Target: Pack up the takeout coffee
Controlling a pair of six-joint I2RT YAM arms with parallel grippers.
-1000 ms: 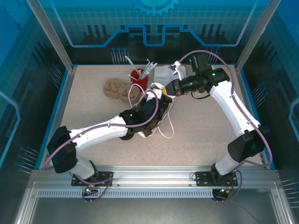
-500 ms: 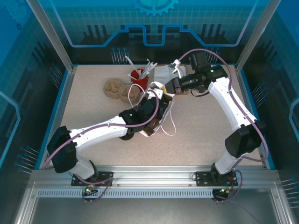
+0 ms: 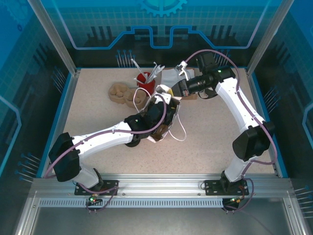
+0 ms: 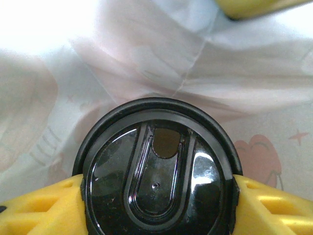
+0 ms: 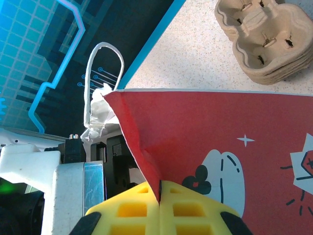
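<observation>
One takeout coffee [image 4: 195, 186] sat inside the paper bag [image 5: 234, 127]. Its round black plastic lid [image 4: 117, 171] was glossy, with a raised rim and an oval sip hole; the cup beneath was hidden. The left gripper [image 4: 157, 196] clasped it, with yellow fingers [image 4: 39, 205] on either side. The right gripper [image 5: 160, 198] was pinched tight on the bag's red rim. Inside, the bag was white, creased paper.
</observation>
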